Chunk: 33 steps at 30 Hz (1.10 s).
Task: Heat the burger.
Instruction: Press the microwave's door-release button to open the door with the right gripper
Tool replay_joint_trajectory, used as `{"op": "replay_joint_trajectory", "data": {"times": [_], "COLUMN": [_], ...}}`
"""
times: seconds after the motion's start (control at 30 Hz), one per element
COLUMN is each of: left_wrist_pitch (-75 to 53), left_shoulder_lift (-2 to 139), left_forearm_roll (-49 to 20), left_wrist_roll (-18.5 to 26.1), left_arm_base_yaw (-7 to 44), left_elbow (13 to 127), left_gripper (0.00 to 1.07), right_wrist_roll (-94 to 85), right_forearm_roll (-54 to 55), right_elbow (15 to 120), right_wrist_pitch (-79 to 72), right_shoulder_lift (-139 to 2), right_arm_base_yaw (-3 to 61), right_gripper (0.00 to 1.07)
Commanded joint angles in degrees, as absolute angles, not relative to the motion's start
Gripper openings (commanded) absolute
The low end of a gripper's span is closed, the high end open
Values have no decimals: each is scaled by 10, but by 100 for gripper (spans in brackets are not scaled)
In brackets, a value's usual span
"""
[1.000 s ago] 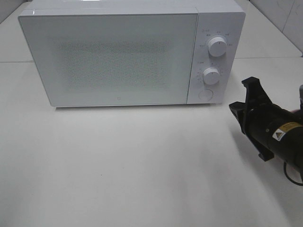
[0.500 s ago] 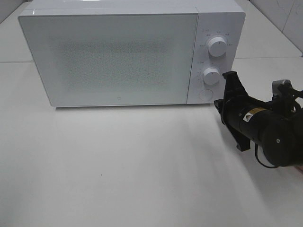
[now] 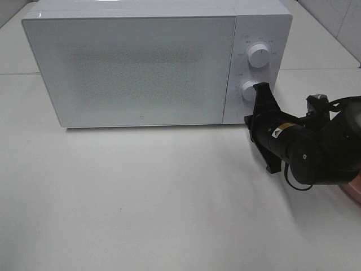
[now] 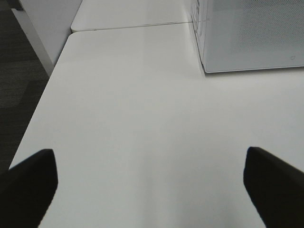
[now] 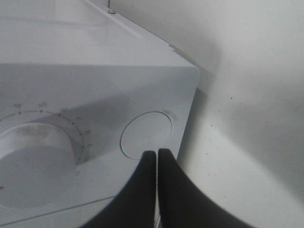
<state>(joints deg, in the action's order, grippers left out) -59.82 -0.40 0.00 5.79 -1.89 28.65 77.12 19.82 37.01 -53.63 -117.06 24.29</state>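
The white microwave (image 3: 141, 68) stands at the back of the table with its door closed. My right gripper (image 3: 249, 119) is shut with nothing in it, and its tips (image 5: 156, 153) sit right at the round button (image 5: 146, 134) below the lower knob (image 5: 33, 156) on the control panel. Whether they touch the button I cannot tell. My left gripper (image 4: 152, 190) is open and empty above bare table, to the left of the microwave (image 4: 251, 38); it is outside the exterior high view. The burger is out of view.
The upper knob (image 3: 259, 55) and lower knob (image 3: 250, 90) sit on the microwave's right panel. A sliver of a pink plate (image 3: 354, 192) shows at the right edge behind my right arm. The table's left edge (image 4: 45, 90) drops to a dark floor.
My right arm has swung left and forward from the table's right side up to the microwave's control panel, its shut tips now at the round button. Nothing else has moved.
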Motion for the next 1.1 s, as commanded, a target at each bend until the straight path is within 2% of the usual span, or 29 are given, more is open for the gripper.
{"op": "replay_joint_trajectory", "data": {"times": [0.03,1.1], "left_wrist_pitch": [-593,-593], "left_shoulder_lift": [-14,-14], "left_forearm_roll": [-3,-3], "left_wrist_roll": [55,55], "left_arm_base_yaw": [-21,-21], "left_elbow": [285,285], "left_gripper": [101,101], "right_wrist_roll": [783,788], "right_forearm_roll": [205,222], "right_elbow": [380,412], "right_wrist_pitch": [-535,-536], "right_shoulder_lift": [-1176,-1210], "right_arm_base_yaw": [244,242], "right_gripper": [0,0]}}
